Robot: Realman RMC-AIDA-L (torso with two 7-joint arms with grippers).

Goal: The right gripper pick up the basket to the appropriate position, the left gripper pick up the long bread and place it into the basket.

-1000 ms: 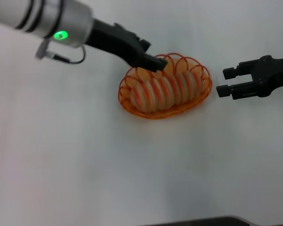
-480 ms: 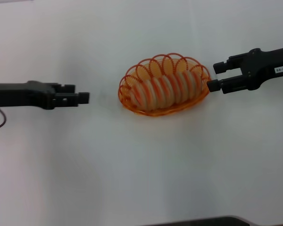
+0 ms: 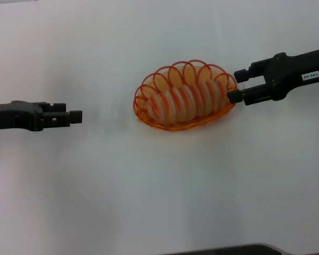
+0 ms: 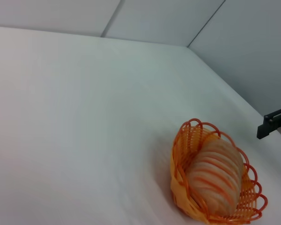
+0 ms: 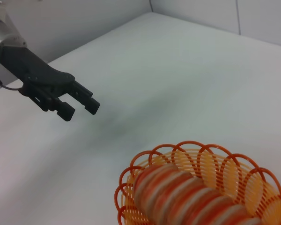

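now basket (image 3: 185, 95) at right pincer (image 3: 236, 86) tips

The basket (image 3: 176, 123) looks like glossy orange plastic wire; the long bread (image 3: 183, 101) seems smooth and matt; the desk (image 3: 149, 186) is smooth matt white.

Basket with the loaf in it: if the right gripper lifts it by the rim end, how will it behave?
The basket is open wire, so probably light and a bit springy. Held at one end by the right gripper, it may sag or tilt. The long bread sits deep inside, so it likely stays put.
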